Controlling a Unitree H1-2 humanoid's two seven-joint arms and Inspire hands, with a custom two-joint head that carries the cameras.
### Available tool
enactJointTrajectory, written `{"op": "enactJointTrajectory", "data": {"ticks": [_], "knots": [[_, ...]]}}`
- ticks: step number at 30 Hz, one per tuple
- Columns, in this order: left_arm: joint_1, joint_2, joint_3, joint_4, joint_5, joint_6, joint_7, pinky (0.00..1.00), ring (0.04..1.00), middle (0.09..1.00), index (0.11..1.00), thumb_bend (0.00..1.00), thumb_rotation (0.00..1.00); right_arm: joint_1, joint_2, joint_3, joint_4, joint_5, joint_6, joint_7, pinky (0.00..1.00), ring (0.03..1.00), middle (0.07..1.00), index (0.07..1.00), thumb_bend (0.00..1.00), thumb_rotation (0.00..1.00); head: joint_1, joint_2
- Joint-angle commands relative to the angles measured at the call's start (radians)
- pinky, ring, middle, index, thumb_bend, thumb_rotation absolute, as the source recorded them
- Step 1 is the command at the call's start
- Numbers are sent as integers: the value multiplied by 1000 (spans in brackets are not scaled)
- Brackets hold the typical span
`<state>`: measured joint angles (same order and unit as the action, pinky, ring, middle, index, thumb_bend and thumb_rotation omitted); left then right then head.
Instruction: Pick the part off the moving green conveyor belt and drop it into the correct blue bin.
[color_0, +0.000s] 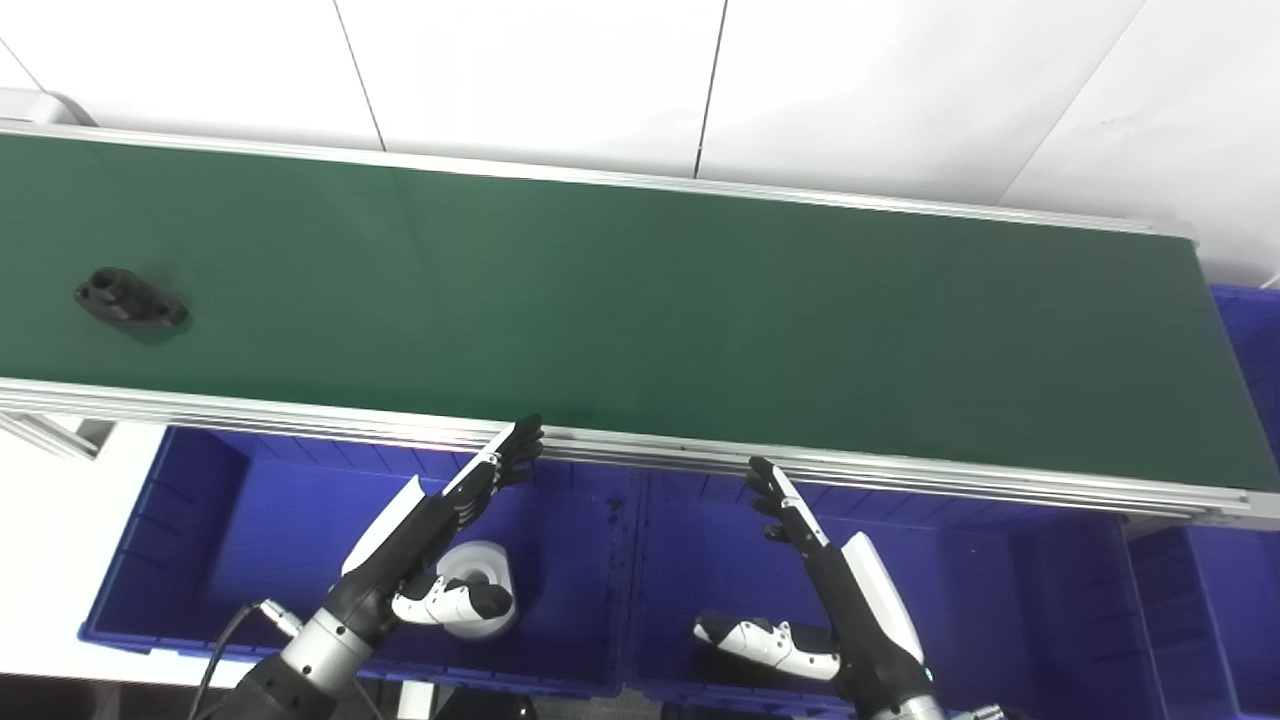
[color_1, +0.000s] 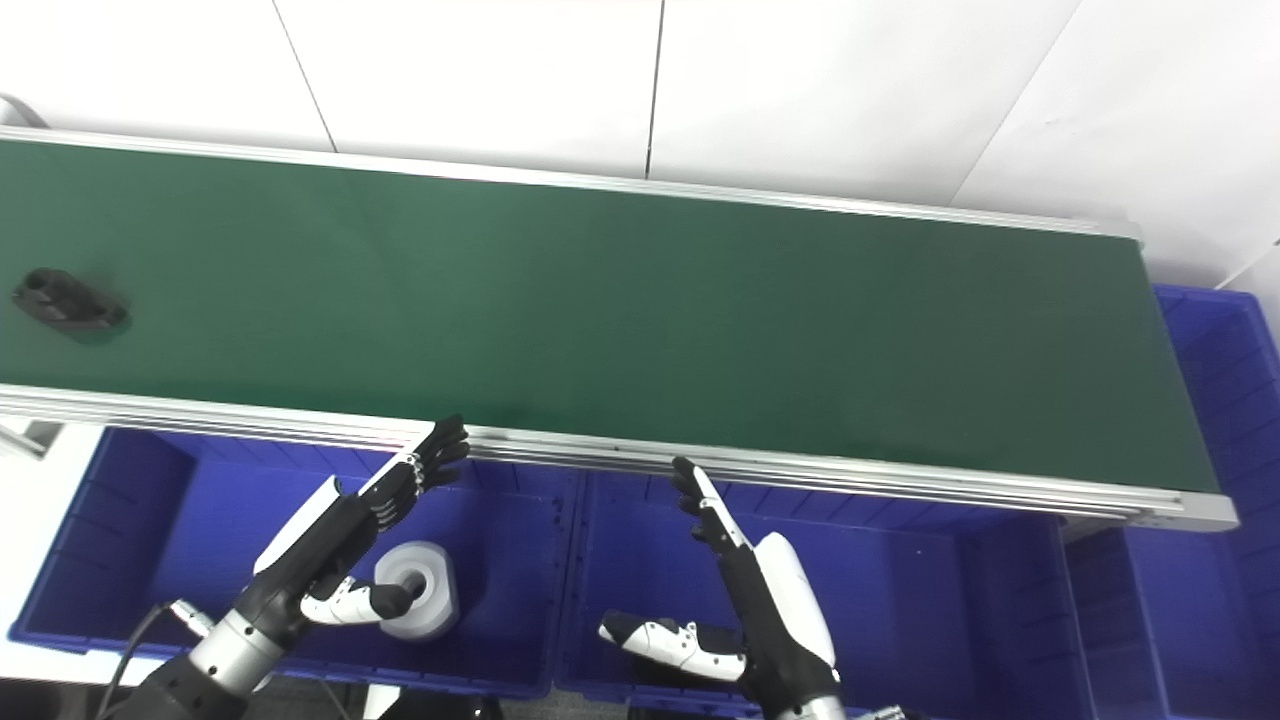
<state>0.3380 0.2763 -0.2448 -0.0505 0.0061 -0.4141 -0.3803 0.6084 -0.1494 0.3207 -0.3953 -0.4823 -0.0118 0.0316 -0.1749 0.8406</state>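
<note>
Nearest are two hands, both empty. The left hand (color_0: 440, 525) and the right hand (color_0: 815, 570) each hover with fingers straight and thumb spread wide, touching nothing. Beneath them sit two blue bins side by side: the left bin (color_0: 180, 540) contains one white cylindrical part (color_0: 485, 585), the right bin (color_0: 1000, 600) shows none. Beyond runs one green conveyor belt (color_0: 640, 300), carrying a single black part (color_0: 130, 303) at its far left.

A white panelled wall (color_0: 540, 70) rose behind the work, cut by thin dark seams (color_0: 711, 85) running upright and aslant. Even light lay over it. A white surface (color_0: 55, 520) showed at lower left.
</note>
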Motion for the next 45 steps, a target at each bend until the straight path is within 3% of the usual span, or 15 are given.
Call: {"op": "enactJointTrajectory", "data": {"ticks": [1,45], "knots": [[-6,9,3,-12,-3,-35,5,918,963,993,992,841,757,1,4,3,-17,2,-54,-15,838,903,933,979,922,650,2,-3],[-18,16,-4,0,-23,-39,-7,913,963,996,994,830,744,-5,11,-5,-19,16,-38,-4,832,899,929,982,920,643,1,-1]]}}
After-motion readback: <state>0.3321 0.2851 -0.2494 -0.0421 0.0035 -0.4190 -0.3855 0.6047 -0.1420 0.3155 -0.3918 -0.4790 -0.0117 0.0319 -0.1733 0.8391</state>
